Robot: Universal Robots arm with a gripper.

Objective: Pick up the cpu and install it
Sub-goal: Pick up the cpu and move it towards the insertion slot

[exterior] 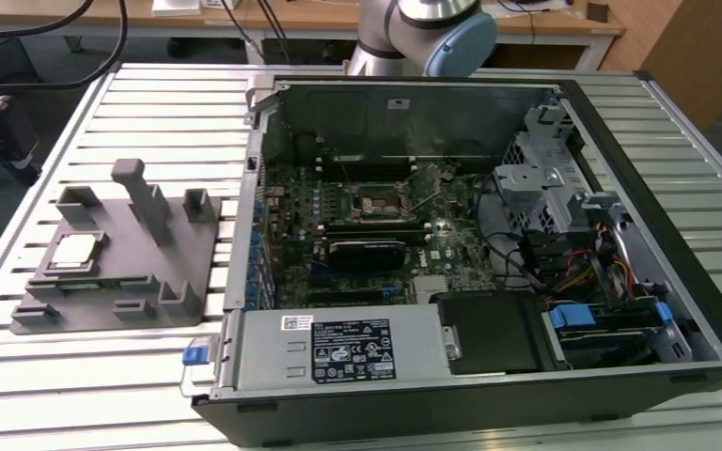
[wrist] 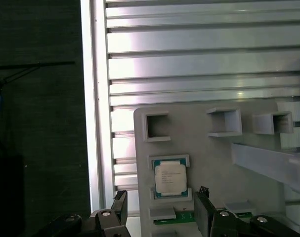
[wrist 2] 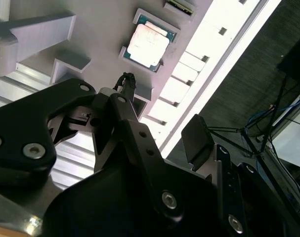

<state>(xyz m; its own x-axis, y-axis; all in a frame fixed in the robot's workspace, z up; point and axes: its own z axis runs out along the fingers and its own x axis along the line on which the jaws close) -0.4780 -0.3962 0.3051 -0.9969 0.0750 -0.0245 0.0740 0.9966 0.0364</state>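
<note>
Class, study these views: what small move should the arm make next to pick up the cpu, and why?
Probably lower straight toward the cpu. It lies flat in its pocket on the grey fixture, untouched, and the gripper hangs above it, open, its fingers roughly straddling the chip.

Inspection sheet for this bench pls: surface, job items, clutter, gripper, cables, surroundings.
Surface: slatted metal table, with a grey fixture plate on it at the exterior view's left.
Job's things: cpu lies flat in its recess on the fixture plate, not gripped. The open PC case lies on the table, and the motherboard socket is exposed.
Clutter: nothing seen.
Gripper: gripper is open and empty, above the fixture plate and close to the cpu.
Cables: wire bundle inside the case; black cables by the table's far corner.
Surroundings: wooden desk behind the table.
</note>
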